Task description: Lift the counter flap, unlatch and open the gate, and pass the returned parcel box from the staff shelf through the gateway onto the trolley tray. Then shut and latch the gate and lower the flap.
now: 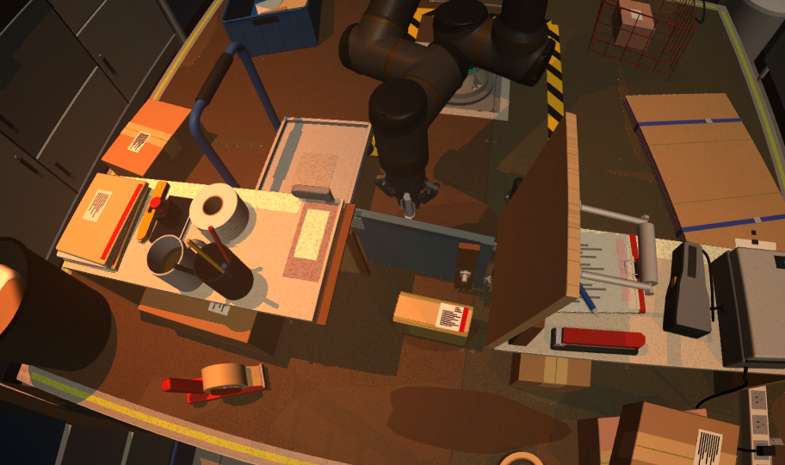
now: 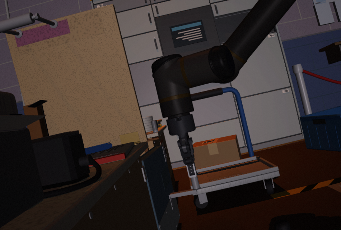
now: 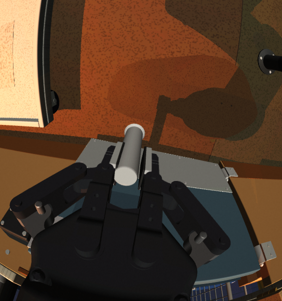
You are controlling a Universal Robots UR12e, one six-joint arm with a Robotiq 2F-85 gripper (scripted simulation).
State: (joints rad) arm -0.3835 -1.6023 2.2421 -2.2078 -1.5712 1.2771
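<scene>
The blue-grey gate spans the gap between the two counters under the counter flap, which stands raised on edge at the right counter. The gate's grey upright handle is clamped in my closed gripper near the gate's left end. The returned parcel box, tan with a red-edged label, lies on the low staff shelf on the near side of the gate. The trolley tray stands empty beyond the gate, to its left. The gate's latch sits near the left counter.
Behind the gate stand my arm's base and yellow-black floor stripes, with a red wire basket to the right. The left counter carries a tape roll, cups and a flat parcel. A tape dispenser lies on the near floor.
</scene>
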